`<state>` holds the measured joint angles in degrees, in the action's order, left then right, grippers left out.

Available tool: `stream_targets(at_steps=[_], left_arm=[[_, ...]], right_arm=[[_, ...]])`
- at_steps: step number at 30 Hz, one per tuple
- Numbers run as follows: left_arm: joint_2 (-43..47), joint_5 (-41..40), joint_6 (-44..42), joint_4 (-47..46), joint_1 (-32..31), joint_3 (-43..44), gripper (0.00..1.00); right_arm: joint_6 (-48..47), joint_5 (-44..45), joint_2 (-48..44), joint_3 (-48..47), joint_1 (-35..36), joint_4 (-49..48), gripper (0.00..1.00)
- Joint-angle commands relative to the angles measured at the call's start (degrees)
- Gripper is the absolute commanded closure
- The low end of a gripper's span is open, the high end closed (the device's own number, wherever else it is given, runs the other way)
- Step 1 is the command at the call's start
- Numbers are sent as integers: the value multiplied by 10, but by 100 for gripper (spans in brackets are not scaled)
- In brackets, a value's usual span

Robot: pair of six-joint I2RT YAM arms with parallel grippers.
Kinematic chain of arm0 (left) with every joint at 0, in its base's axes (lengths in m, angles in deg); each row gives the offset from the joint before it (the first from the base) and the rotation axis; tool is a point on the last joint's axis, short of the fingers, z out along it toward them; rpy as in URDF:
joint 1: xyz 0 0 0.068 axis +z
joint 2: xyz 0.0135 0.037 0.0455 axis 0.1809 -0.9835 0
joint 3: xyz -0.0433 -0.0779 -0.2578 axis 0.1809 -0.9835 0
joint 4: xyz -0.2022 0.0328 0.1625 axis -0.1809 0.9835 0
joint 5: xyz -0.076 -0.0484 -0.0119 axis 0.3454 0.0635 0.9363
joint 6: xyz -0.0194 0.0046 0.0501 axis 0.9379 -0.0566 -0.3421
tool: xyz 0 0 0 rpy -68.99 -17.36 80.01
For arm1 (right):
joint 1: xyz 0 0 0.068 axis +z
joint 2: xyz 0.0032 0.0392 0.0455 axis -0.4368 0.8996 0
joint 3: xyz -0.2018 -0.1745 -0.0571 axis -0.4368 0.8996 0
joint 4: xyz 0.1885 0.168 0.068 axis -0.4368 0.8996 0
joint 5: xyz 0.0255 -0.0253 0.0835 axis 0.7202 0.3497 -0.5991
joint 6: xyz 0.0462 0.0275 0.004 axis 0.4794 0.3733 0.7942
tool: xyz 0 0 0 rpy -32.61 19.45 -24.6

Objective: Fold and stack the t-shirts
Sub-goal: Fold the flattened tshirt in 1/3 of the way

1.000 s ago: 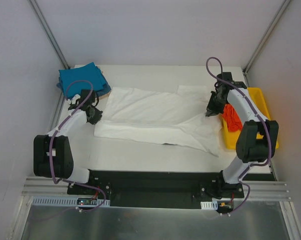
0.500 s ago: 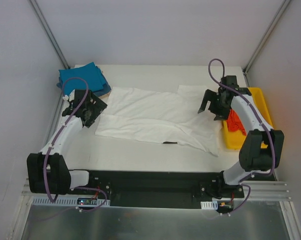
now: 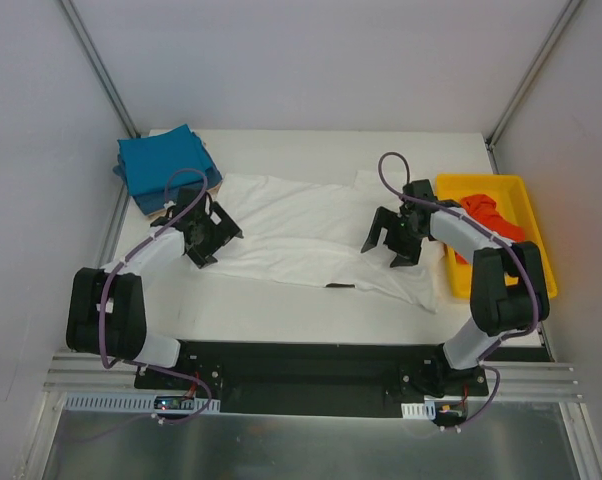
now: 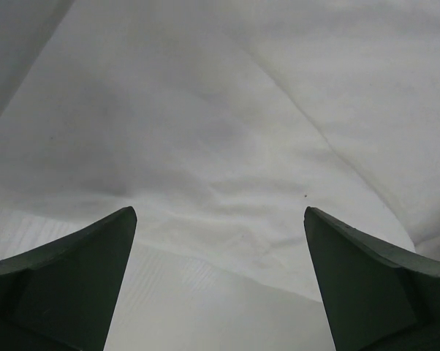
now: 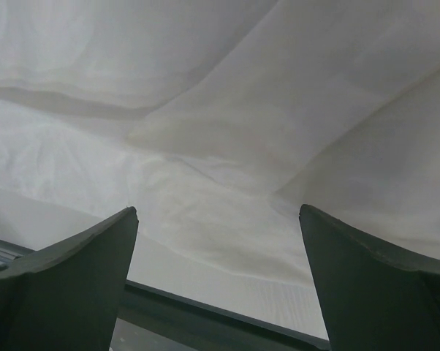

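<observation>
A white t-shirt [image 3: 301, 232] lies spread and partly folded across the middle of the table, a bit of black print at its near edge. My left gripper [image 3: 219, 236] hovers open over its left end, nothing between the fingers; the left wrist view shows white cloth [image 4: 227, 139] and bare table. My right gripper [image 3: 389, 240] stands open over the shirt's right part, also empty, with white cloth [image 5: 227, 110] below it. Folded teal-blue t-shirts [image 3: 163, 159] are stacked at the back left. An orange-red t-shirt [image 3: 486, 212] lies in the tray.
A yellow plastic tray [image 3: 526, 250] stands at the right edge of the table. The enclosure's walls and metal posts close in the table at the back and sides. The black base rail [image 3: 311, 365] runs along the near edge.
Both grippers opened and let go of the white shirt's ends, then moved inward over the shirt. The shirt's ends dropped flat. The yellow tray is uncovered.
</observation>
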<state>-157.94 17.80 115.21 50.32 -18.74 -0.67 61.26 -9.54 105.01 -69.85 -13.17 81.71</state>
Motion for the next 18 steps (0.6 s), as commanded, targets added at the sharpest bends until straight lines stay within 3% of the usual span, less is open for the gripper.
stream_targets(at_steps=[1, 10, 14, 18], left_arm=[[-41, 16, -18, -17, 1, 14, 1], [-88, 1, -17, -17, 1, 2, 1], [-72, -13, 7, -17, 1, -17, 1], [-51, -23, 13, -16, 1, -26, 1]], right_arm=[[37, 7, 40, -37, 5, -37, 4], [56, 2, 94, -65, 7, -81, 4], [77, 11, 128, -125, 17, -88, 4], [96, 29, 194, -254, 34, -73, 4]])
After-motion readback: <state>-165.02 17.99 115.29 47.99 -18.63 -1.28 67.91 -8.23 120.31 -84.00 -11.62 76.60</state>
